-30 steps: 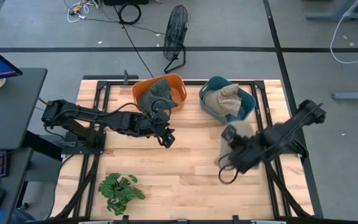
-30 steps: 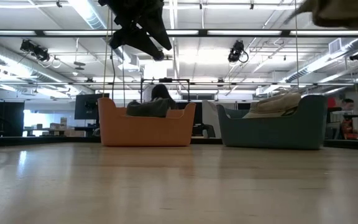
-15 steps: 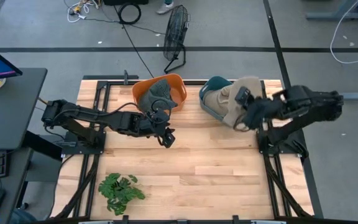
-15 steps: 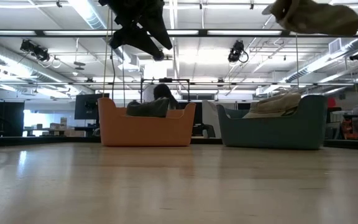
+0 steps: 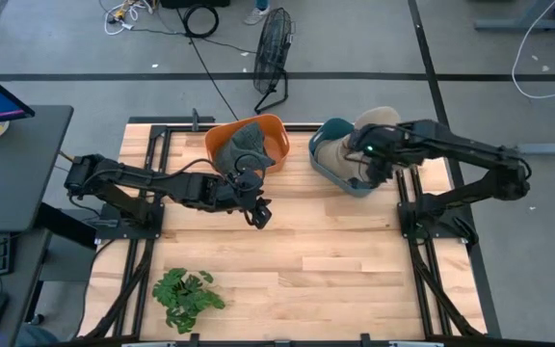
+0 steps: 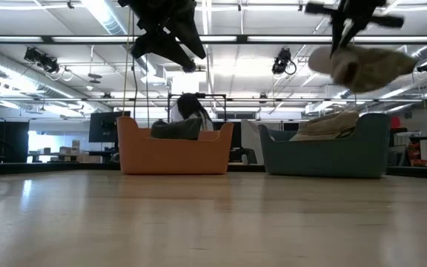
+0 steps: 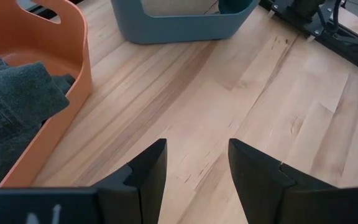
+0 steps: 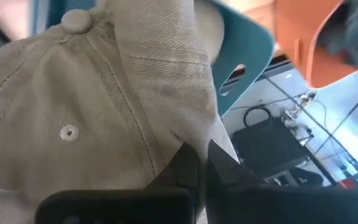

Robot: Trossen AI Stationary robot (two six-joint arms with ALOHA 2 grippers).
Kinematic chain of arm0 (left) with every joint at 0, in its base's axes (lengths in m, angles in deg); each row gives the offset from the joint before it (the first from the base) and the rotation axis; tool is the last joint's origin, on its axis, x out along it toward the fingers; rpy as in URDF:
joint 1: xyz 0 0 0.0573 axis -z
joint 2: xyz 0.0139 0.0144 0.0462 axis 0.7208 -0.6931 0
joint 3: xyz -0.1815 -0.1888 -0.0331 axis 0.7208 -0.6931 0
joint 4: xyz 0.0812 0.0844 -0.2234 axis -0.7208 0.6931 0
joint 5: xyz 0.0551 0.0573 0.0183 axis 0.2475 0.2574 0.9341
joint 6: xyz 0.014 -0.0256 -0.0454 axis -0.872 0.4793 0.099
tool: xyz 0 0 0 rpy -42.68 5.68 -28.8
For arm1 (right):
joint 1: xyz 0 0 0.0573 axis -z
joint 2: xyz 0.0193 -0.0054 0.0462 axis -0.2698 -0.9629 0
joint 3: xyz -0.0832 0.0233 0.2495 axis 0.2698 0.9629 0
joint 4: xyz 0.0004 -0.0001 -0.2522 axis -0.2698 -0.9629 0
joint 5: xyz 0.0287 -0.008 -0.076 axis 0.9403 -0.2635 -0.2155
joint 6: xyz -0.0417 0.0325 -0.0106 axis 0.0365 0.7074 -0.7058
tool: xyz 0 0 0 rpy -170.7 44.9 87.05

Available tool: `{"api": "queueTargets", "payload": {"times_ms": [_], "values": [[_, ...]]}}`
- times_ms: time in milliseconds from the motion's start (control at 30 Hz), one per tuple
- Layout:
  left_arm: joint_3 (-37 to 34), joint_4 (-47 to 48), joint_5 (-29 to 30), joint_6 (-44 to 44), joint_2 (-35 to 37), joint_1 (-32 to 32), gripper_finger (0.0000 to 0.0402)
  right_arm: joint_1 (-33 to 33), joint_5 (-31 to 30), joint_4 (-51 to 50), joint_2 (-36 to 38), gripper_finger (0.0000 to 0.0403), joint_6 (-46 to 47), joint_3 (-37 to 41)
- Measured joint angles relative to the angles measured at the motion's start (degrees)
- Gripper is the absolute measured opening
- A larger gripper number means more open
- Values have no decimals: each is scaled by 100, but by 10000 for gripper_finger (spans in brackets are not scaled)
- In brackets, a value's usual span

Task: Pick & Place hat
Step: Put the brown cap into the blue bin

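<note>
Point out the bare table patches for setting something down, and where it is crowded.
Free: the wood between the plant and the table's right edge, and the strip in front of the blue bin. Crowded: the back edge, where the orange bin and blue bin sit, with the right pincer holding a tan hat above; the left pincer hovers near the orange bin.

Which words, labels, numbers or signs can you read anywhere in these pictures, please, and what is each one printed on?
"N": one white letter, cut off by the picture's edge, on the dark body of the left claw in the left wrist view; the marks beside it are too cropped to read.
No text shows on the tan hat, the orange bin or the blue bin.
Signs in the room behind the table are too small to read.
</note>
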Motion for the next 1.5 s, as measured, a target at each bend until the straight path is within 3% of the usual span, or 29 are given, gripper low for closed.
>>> {"api": "queueTargets", "payload": {"times_ms": [233, 400, 633, 733, 1067, 1500], "values": [[0, -7, 0, 2, 0, 0, 177, 555, 406, 1932, 0, 1, -1396, 1213], [0, -12, 0, 114, 0, 0, 177, 688, 689, 2192, 4, 1, -1633, 1887], [0, -12, 0, 120, 0, 0, 177, 965, 683, 2803, 7, 7, -1434, 2875], [0, -13, 0, 120, 0, 0, 177, 1034, 530, 3344, 13, 18, -733, 3205], [0, -22, -2, 146, 0, 0, 177, 1051, 639, 3691, 9, 85, 574, 3315], [0, -33, -118, 151, 0, 2, 177, 811, 160, 3718, 175, 140, 834, 3320]]}}
